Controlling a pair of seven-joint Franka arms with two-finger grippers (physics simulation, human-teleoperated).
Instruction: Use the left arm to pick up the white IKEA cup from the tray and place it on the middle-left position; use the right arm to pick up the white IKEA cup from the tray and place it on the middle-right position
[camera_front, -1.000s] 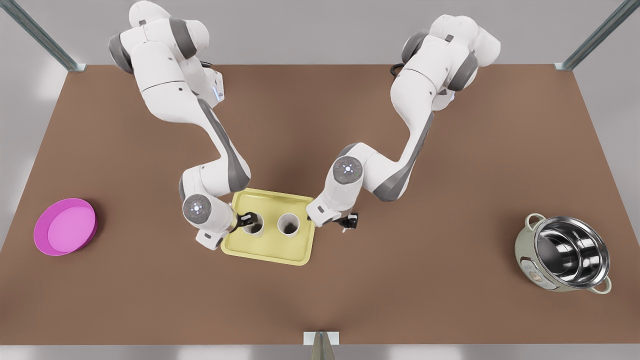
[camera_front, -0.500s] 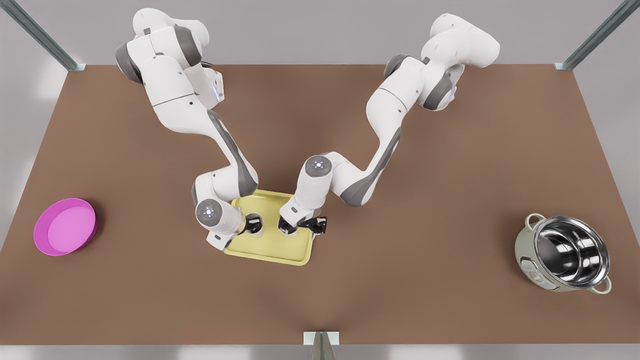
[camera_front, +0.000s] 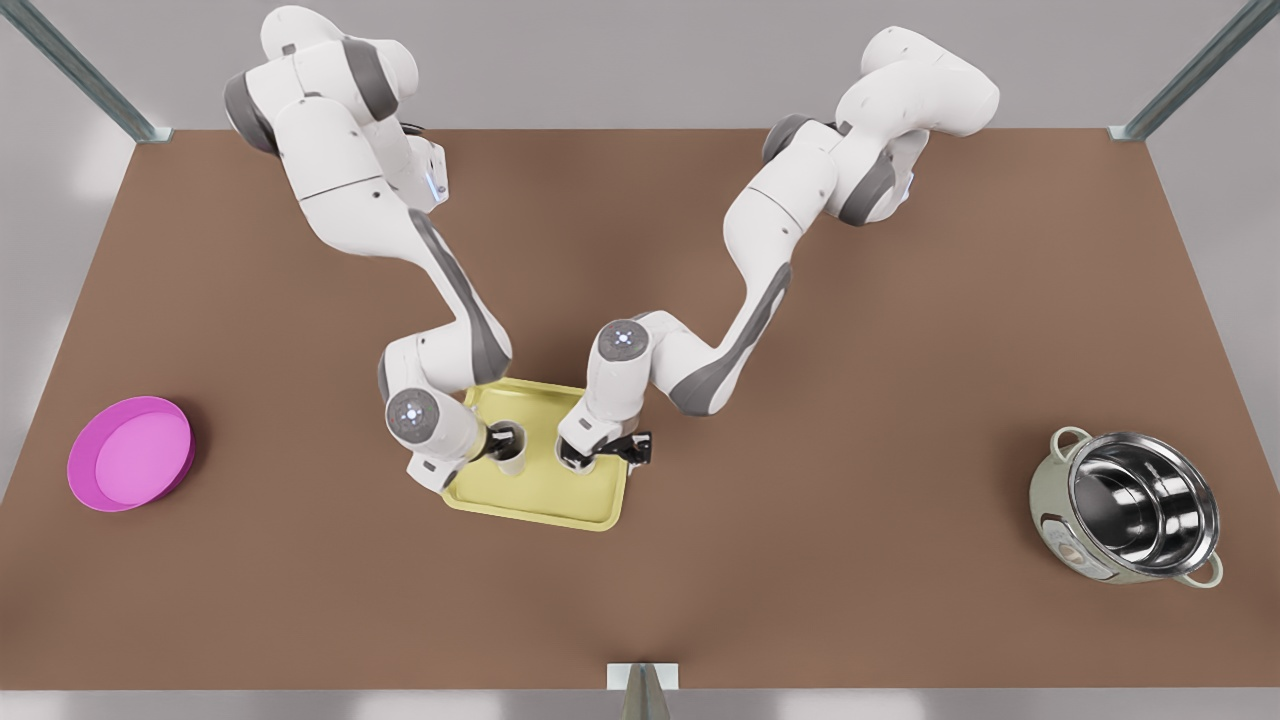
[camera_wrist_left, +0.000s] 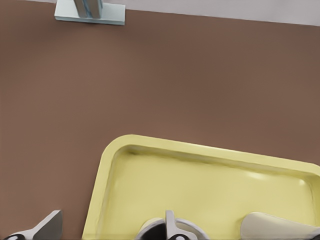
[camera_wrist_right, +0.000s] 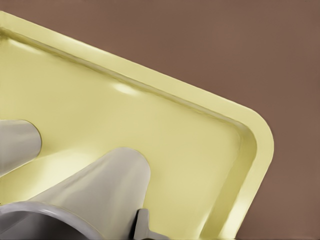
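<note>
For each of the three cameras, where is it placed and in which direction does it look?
Front view: high above the table, looking down; both arms show, with the left gripper and right gripper at the two cups on the tray.
Left wrist view: on the left arm, facing down at the tray; one fingertip stands at the left cup.
Right wrist view: on the right arm, close over the right cup; a fingertip shows.
Shared: both wrist views show the tray.

Both arms bent low, wrists close together mid-table; left gripper (camera_front: 503, 441) fingers spread, right gripper (camera_front: 585, 458) fingers at the right cup.
</note>
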